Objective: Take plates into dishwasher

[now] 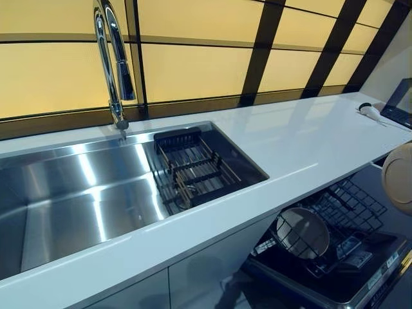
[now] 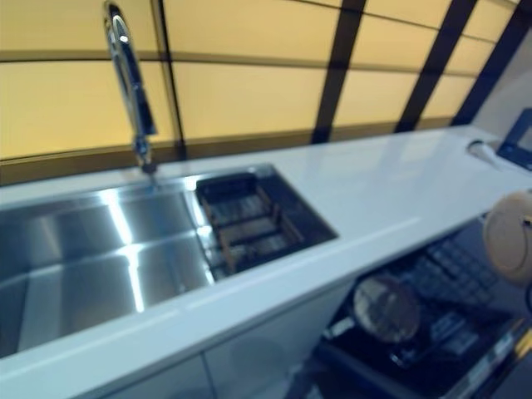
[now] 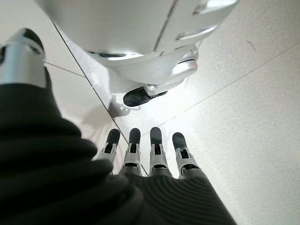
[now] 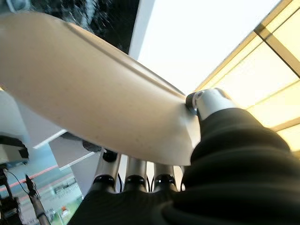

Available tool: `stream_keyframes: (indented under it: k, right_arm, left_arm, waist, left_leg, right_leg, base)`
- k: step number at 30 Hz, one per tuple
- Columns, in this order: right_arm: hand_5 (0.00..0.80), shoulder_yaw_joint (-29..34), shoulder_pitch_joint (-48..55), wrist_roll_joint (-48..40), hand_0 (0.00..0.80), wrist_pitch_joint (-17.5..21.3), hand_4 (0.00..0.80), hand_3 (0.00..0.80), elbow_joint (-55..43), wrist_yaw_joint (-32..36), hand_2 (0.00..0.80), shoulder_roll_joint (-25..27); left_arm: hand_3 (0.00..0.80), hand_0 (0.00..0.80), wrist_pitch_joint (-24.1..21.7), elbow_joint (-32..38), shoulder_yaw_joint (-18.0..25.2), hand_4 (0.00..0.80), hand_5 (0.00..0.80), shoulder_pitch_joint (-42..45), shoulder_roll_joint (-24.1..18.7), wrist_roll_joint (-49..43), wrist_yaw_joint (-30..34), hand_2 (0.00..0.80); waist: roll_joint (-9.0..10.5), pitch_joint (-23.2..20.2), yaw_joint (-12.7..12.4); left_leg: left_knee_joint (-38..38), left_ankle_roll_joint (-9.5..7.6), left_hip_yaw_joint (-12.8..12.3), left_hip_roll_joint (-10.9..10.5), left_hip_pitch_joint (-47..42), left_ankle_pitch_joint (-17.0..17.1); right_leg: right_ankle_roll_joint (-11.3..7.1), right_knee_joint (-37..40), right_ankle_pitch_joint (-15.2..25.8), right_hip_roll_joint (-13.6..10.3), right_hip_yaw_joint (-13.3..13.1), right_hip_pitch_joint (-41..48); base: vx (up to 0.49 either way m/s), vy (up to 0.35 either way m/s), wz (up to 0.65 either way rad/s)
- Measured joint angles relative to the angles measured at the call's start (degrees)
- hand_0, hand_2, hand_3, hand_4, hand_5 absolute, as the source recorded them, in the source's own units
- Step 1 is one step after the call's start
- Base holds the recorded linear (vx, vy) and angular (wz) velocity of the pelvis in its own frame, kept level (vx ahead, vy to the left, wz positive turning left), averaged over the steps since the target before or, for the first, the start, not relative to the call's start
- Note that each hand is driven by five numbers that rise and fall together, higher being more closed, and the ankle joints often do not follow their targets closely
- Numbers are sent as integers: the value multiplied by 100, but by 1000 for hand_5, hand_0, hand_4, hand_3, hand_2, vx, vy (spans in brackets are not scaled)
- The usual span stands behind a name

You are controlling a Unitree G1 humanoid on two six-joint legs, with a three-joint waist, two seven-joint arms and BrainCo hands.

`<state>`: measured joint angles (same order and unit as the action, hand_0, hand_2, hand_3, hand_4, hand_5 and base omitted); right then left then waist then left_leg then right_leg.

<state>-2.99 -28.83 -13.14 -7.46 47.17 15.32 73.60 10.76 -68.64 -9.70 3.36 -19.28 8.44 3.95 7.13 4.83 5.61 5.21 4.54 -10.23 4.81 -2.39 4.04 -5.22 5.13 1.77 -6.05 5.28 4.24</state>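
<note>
A beige plate (image 1: 400, 177) hangs at the right edge of the eye views, above the open dishwasher's rack (image 1: 353, 205). In the right wrist view my right hand (image 4: 136, 171) is shut on this plate (image 4: 93, 89), with fingers under it and the thumb (image 4: 211, 100) over its rim. Another plate (image 1: 302, 232) stands upright in the rack. My left hand (image 3: 156, 156) shows only in the left wrist view, hanging open and empty over the floor.
A white counter (image 1: 302, 138) runs across, with a steel sink (image 1: 77, 193), a dark wire rack (image 1: 193, 168) in it and a tall faucet (image 1: 112, 58). A small white object (image 1: 370, 111) and a dark device (image 1: 402, 103) sit at the counter's far right.
</note>
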Motion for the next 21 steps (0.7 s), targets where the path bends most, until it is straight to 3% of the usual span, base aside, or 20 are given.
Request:
stream_keyframes:
  k: [8, 21]
  right_arm:
    - [800, 12, 390, 14, 800, 168, 800, 800, -200, 371, 800, -118]
    - [800, 10, 552, 246, 800, 204, 800, 800, -690, 265, 800, -782]
  left_arm:
    - [0, 0, 6, 8, 10, 0, 0, -22, -1, -29, 2, 0]
    - [0, 0, 1, 22, 13, 0, 0, -23, -20, -32, 2, 0]
  waist:
    - [-41, 65, -20]
    - [-193, 250, -17]
  left_leg:
    - [-1, 8, -14, 0, 0, -1]
    - [-23, 10, -8, -11, 6, 1]
  right_leg:
    - [-1, 0, 0, -2, -5, -4]
    - [-1, 2, 0, 3, 2, -8]
  base:
    - [-11, -14, 0]
    - [-23, -37, 0]
